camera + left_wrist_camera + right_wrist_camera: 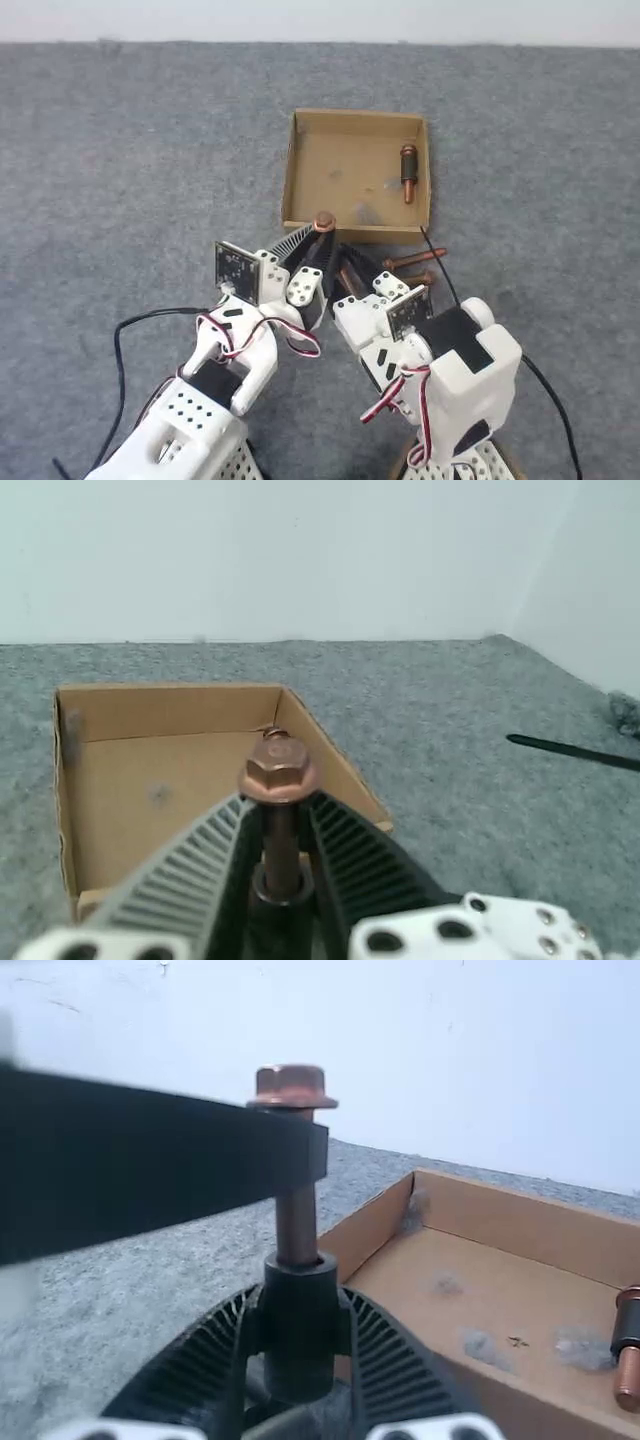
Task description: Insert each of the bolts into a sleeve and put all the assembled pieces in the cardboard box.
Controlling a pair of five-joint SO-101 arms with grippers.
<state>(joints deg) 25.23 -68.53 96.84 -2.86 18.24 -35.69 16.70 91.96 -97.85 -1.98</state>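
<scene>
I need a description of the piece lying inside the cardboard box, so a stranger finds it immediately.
Find the open brown cardboard box on the grey carpet. Near its right wall lies a copper-coloured bolt wearing a dark sleeve. The bare copper bolts lying outside have no sleeve.

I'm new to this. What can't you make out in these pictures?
- High view: the left gripper and right gripper hide the sleeve under the bolt.
- Right wrist view: the picture's edge cuts off the assembled piece in the cardboard box.
- High view: the right gripper partly covers the loose bolts, so their count is unclear.
</scene>
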